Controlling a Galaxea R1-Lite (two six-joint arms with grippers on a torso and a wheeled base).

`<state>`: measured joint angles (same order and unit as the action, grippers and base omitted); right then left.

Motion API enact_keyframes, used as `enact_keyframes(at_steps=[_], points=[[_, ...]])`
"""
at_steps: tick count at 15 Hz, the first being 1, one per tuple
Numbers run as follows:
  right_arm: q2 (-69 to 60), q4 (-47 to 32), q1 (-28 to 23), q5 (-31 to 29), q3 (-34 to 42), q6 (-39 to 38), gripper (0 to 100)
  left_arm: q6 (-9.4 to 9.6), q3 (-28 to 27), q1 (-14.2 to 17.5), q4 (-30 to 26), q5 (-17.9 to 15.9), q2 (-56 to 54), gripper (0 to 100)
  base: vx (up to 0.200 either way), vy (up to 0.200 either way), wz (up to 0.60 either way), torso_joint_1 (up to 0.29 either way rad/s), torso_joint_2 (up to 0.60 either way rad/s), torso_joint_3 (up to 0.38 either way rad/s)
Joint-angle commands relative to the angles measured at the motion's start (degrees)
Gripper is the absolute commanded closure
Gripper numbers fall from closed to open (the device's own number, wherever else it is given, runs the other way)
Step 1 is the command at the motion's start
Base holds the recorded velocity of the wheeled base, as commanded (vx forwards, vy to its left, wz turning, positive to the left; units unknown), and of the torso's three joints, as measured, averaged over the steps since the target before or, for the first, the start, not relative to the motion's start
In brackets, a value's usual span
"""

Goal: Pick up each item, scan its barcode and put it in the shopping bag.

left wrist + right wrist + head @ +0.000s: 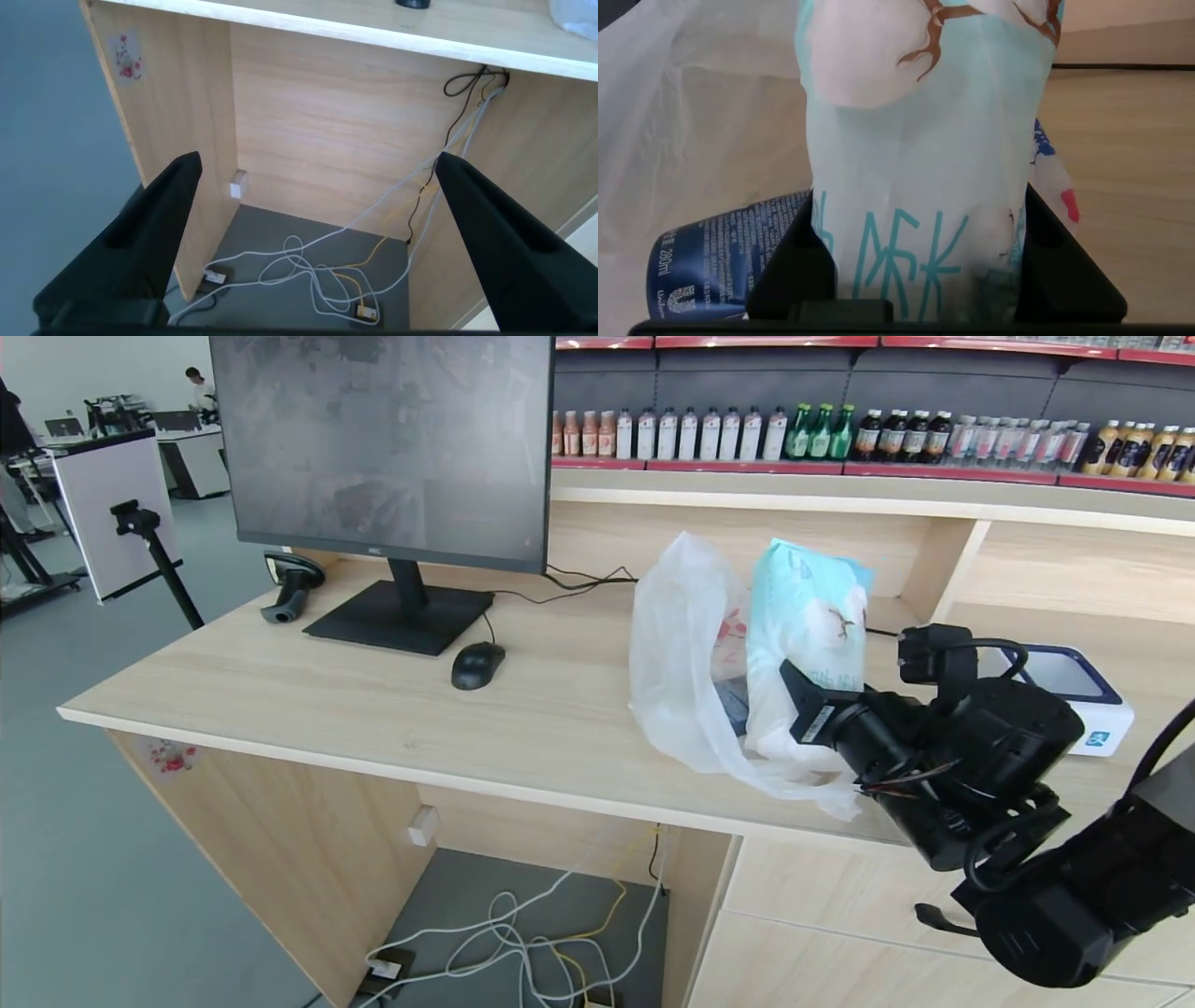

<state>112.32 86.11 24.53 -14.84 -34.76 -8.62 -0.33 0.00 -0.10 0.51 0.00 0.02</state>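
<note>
Teal cotton-print soft packet [810, 607], clenched in my right gripper [924, 271], stands at the mouth of the limp translucent white shopping bag [672, 644] — I reckon snagging the film could drag that bag off the pale wooden counter [373, 700]; my left gripper [318, 243] hangs released below.

Thin crinkled plastic shopping bag [672, 644], glossy film pack [808, 607], matt wood-grain counter [373, 700]

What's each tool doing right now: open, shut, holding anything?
Left tool: open, empty.
Right tool: shut on the pale blue pack, at the shopping bag.
</note>
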Motion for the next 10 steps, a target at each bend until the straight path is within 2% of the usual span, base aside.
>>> enact_keyframes(at_steps=[1, 5, 7, 10], points=[[1.23, -0.33, 1.22, 0.42, -1.72, 0.44, 100, -0.02, 0.00, 0.01, 0.02, 0.00, -0.02, 0, 0.000, 0.000, 0.00, 0.000, 0.00, 0.000], [-0.97, -2.53, 2.63, 3.85, -4.44, 1.15, 100, 0.33, 0.00, 0.01, -0.07, 0.00, -0.02, 0, 0.000, 0.000, 0.00, 0.000, 0.00, 0.000], [-2.99, -9.39, 2.63, 6.93, -9.01, 0.97, 100, 0.86, 0.00, 0.01, -0.16, -0.09, -0.02, 0, 0.000, 0.000, 0.00, 0.000, 0.00, 0.000], [-9.14, -23.98, 2.63, 10.27, -12.62, 0.88, 100, 0.86, 0.00, 0.01, -0.16, -0.09, -0.02, 0, 0.000, 0.000, 0.00, 0.000, 0.00, 0.000]])
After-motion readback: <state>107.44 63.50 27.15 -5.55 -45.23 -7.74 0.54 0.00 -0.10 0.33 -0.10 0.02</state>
